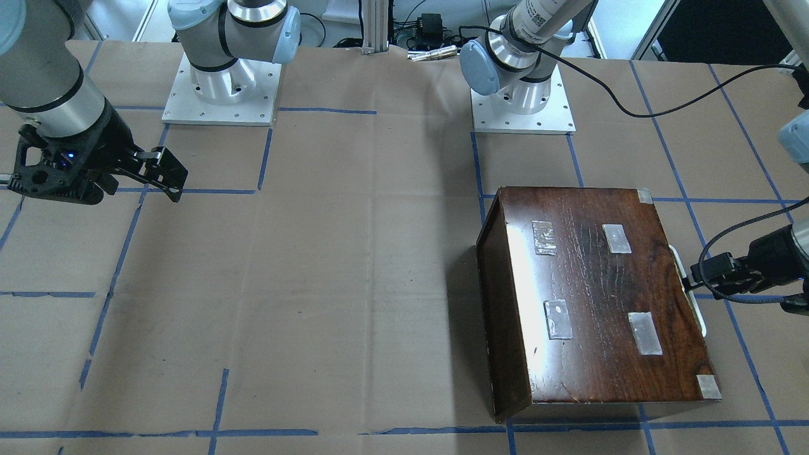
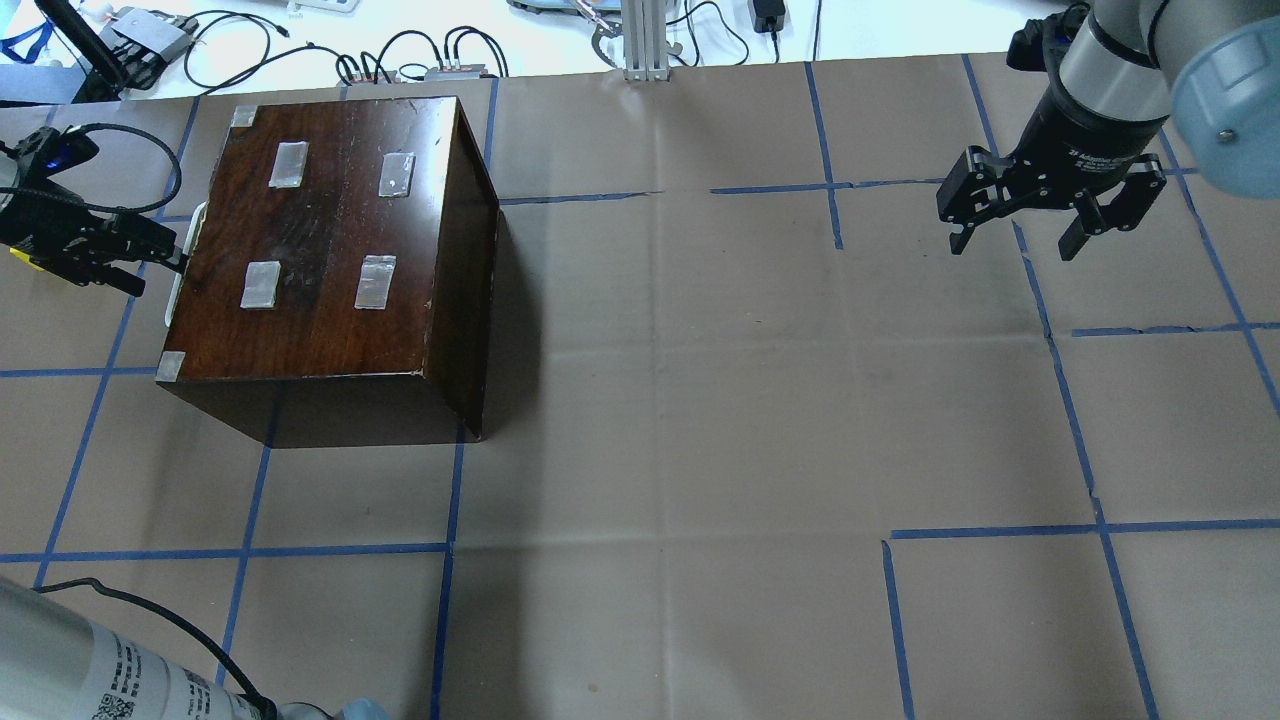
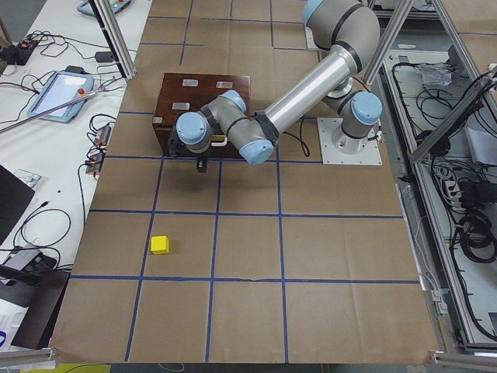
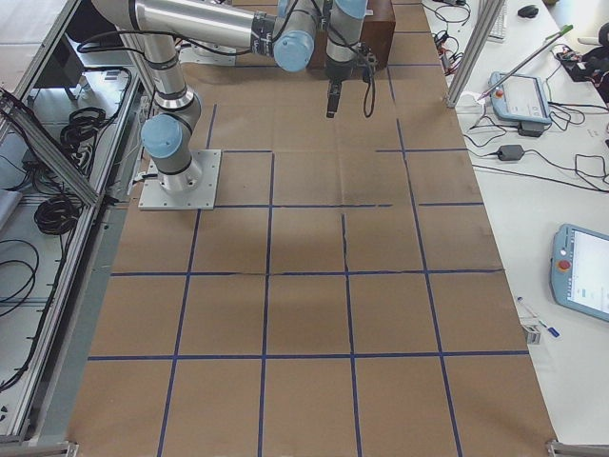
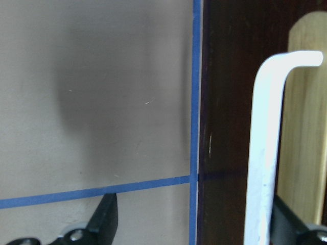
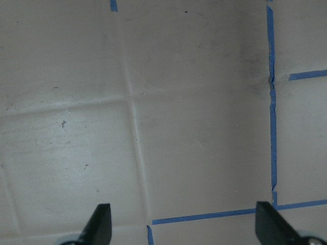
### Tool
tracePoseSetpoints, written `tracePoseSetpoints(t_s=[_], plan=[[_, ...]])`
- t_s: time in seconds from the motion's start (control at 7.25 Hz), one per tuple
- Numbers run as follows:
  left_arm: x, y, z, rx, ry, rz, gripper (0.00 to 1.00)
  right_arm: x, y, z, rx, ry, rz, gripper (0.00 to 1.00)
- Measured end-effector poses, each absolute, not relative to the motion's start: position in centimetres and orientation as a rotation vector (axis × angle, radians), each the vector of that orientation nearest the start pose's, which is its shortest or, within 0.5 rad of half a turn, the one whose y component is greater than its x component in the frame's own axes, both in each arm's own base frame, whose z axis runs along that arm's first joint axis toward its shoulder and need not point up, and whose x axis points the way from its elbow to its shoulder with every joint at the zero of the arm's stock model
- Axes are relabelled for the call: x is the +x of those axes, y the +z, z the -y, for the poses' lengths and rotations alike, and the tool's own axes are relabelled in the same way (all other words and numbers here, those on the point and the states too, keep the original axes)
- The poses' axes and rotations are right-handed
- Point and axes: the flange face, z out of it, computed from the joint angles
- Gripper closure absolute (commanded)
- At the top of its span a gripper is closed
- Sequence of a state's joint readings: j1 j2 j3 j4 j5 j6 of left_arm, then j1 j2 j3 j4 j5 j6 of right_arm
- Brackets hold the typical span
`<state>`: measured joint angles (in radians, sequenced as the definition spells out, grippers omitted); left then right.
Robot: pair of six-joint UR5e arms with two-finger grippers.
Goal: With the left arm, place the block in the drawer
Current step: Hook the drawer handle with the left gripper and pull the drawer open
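The yellow block (image 3: 160, 245) lies on the paper-covered table, seen in the exterior left view and partly in the top view, well away from the cabinet (image 2: 330, 250). The drawer (image 5: 230, 102) shows its dark front with a pale notch and a white handle (image 5: 268, 143); it looks pushed in. My left gripper (image 2: 150, 262) is open at the cabinet's drawer side. In its wrist view the left gripper (image 5: 196, 229) has the handle between its fingers, close to the right finger (image 5: 288, 224). My right gripper (image 2: 1012, 243) is open and empty above bare table far to the right.
The cabinet's dark top carries several clear tape patches (image 1: 616, 239). Blue tape lines (image 2: 1070, 420) grid the brown paper. The arm bases (image 1: 523, 101) stand at the robot's edge. Cables and devices (image 2: 420, 65) lie beyond the far edge.
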<state>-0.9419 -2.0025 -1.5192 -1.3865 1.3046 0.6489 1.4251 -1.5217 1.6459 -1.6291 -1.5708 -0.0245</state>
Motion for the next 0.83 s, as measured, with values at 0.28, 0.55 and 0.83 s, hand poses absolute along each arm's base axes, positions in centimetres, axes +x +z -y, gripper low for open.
tracePoseSetpoints(t_s=[0.28, 0.55, 0.83], plan=[[24.4, 29.4, 59.5, 0.000, 0.019, -3.410, 0.02, 5.9, 43.2, 51.7, 0.190, 0.103, -3.129, 0.00], [25.4, 29.8, 59.3, 0.004, 0.036, -3.346, 0.02, 5.9, 43.3, 51.7, 0.190, 0.102, -3.129, 0.00], [26.9, 30.1, 58.8, -0.020, 0.050, -3.308, 0.02, 5.9, 43.3, 51.7, 0.190, 0.102, -3.129, 0.00]])
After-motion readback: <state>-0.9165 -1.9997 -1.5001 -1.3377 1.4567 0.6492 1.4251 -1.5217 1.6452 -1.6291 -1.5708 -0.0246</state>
